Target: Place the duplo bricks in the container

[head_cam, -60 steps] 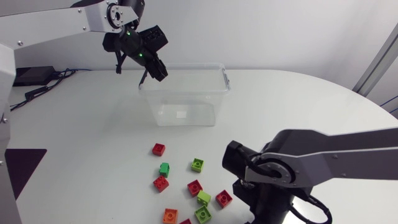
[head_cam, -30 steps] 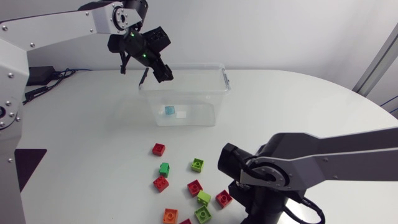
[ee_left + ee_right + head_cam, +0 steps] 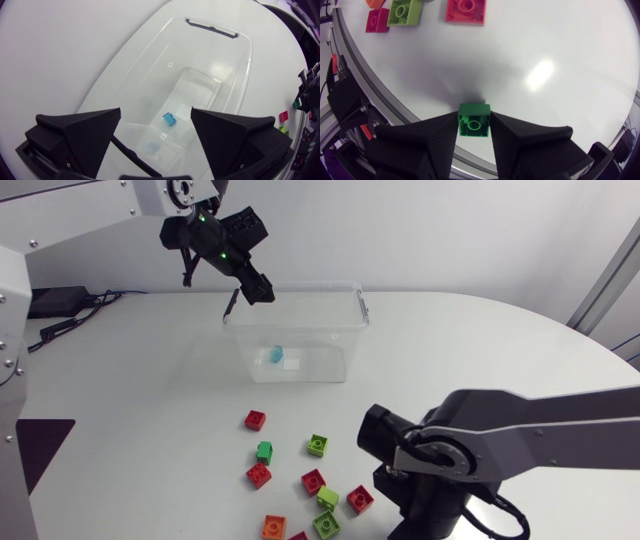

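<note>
Left gripper (image 3: 155,114) spread, above container (image 3: 220,35) | blue brick (image 3: 169,119) lies inside it | right gripper (image 3: 474,118) pinching green brick (image 3: 474,126) from both sides | loose bricks (image 3: 313,480), red, green, orange, on table (image 3: 500,350) near container

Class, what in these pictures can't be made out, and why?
- Head view: the right gripper and its green brick are hidden under the right arm.
- Head view: the reddish brick at the lower edge is cut off.
- Head view: the blue brick in the container is too small to show its studs.
</note>
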Motion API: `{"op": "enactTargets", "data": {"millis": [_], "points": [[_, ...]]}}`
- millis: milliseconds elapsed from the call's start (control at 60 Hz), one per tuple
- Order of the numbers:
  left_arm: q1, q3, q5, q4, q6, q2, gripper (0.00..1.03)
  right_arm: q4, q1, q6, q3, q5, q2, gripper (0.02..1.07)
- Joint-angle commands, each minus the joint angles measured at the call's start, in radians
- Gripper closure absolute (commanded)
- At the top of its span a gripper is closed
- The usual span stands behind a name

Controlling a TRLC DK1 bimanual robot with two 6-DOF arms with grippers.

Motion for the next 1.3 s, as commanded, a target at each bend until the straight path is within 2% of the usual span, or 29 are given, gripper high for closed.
{"op": "enactTargets", "data": {"millis": [0,50,233,517,667,883,1283], "points": [[0.006,0.037,0.015,-0.030,-0.019,-0.091,0.05,-0.023,-0.032,0.008,-0.012,0.025,-0.059,0.80],[0.005,0.022,0.019,-0.063,-0.023,-0.129,0.05,-0.044,-0.049,0.008,0.005,0.043,-0.102,0.80],[-0.017,-0.123,0.022,-0.064,-0.028,-0.273,0.05,-0.115,-0.130,-0.018,0.108,0.082,-0.205,0.80],[-0.098,-0.494,0.021,-0.057,-0.026,-0.537,0.05,-0.116,-0.199,-0.044,0.309,0.111,-0.248,0.80],[-0.123,-0.748,0.021,0.019,-0.037,-0.658,0.05,-0.072,-0.213,-0.039,0.395,0.112,-0.225,0.79],[-0.144,-1.029,0.018,0.117,-0.061,-0.730,0.05,0.017,-0.259,-0.044,0.488,0.114,-0.169,0.79],[-0.226,-1.296,-0.010,0.281,-0.201,-0.721,0.05,0.204,-0.304,-0.045,0.611,0.140,-0.048,0.79]]}}
